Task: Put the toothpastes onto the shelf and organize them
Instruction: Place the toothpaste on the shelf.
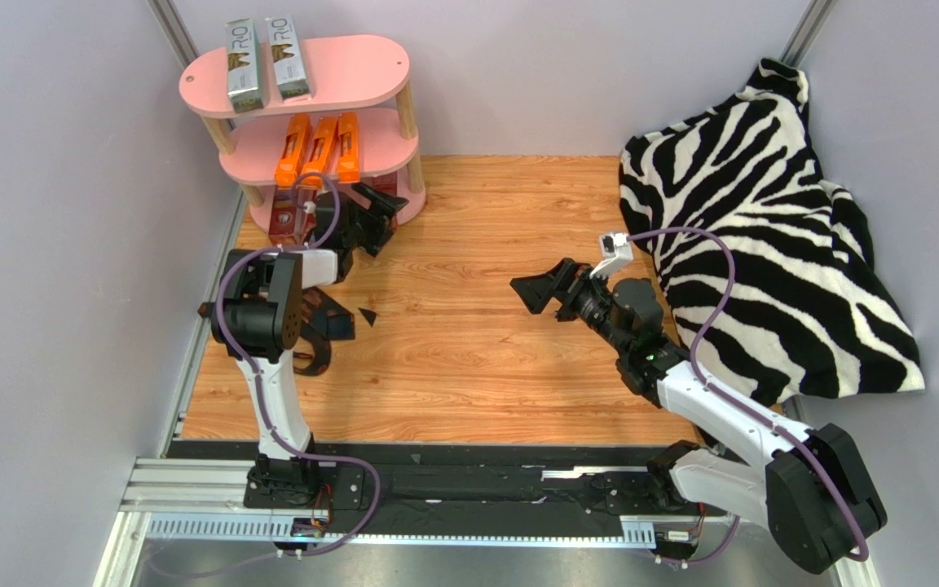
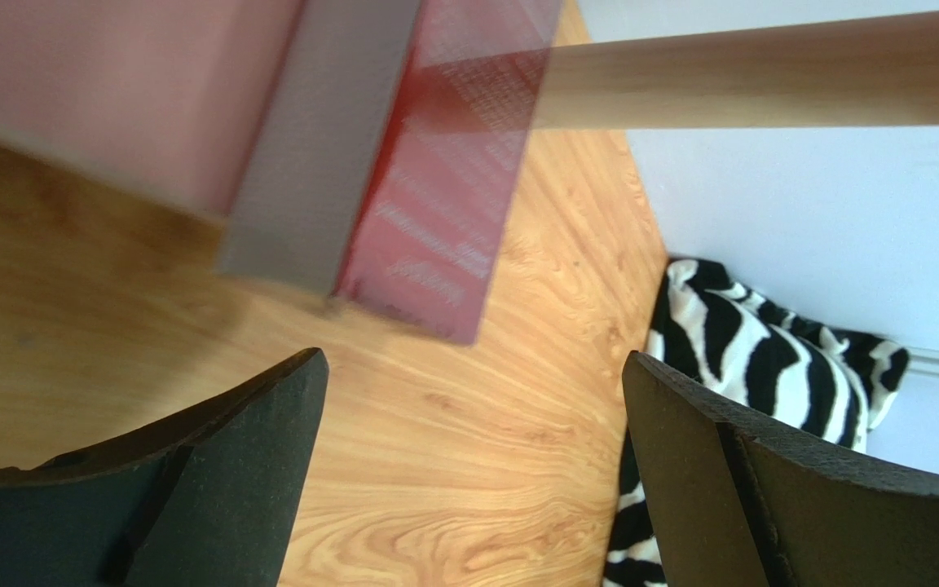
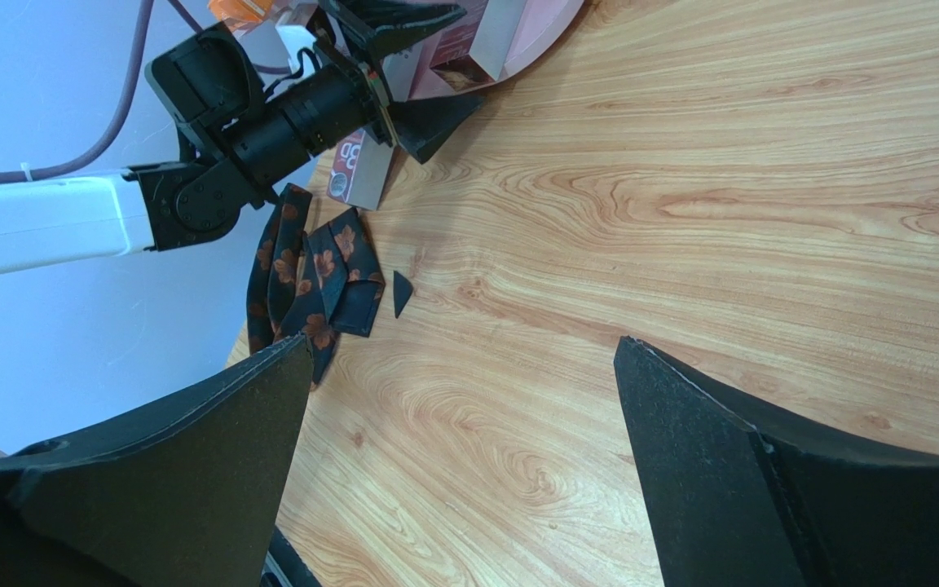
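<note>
Two silver-grey toothpastes point(image 1: 242, 64) sit on the shelf's point(image 1: 364, 67) top board and three orange ones point(image 1: 315, 149) on the middle. A dark red carton point(image 2: 450, 184) lies just ahead of the left pincer point(image 1: 379, 220), near a peg point(image 2: 756, 80). Both pincers gape with nothing held, and the right pincer point(image 1: 533, 296) hovers over bare table point(image 1: 475, 367). Cartons look light, stiff and slick, so grip the narrow faces mid-length. Peg and board edge crowd the left pincer, but there's open room behind it.
</note>
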